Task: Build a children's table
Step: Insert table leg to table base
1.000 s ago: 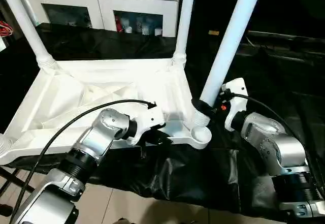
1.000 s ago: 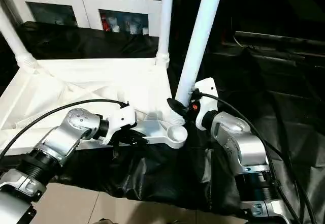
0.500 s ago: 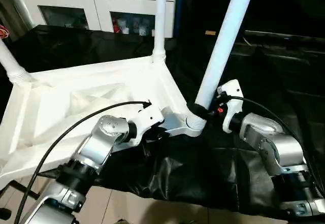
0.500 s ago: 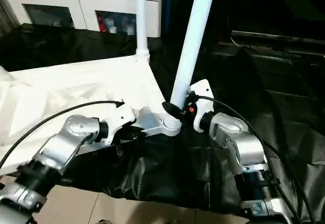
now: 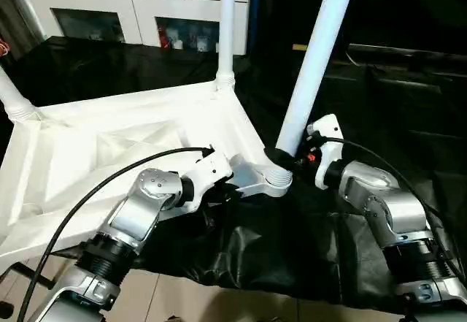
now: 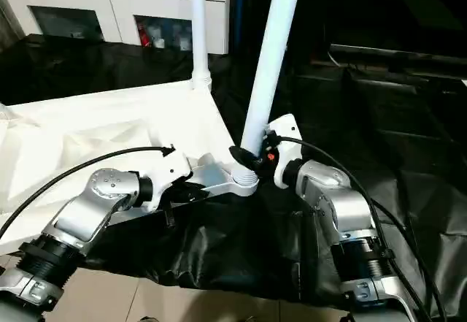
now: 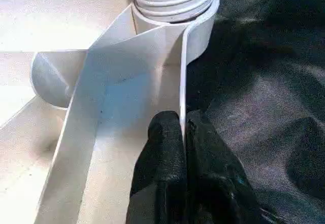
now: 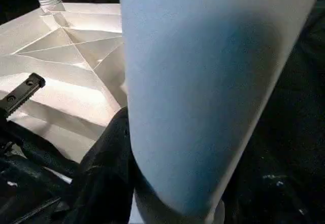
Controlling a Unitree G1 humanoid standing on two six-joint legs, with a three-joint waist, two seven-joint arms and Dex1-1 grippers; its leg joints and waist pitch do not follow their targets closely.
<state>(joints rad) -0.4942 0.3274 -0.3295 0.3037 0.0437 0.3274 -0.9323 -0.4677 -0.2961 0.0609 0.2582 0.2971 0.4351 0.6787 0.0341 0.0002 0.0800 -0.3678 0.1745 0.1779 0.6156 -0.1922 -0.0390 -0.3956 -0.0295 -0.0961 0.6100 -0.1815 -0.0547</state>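
Presently my right gripper (image 5: 281, 155) clasps the near leg (image 5: 315, 59) at its base, axis upright in the corner socket (image 5: 275, 181), while my left gripper (image 7: 183, 132) pinches the upturned tabletop (image 5: 131, 139) rim just beside.

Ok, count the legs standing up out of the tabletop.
3 show. One leg rises from the near corner, gripped by the right gripper; one leg stands at the far corner; one leg at the picture's left edge. A fourth may be hidden.
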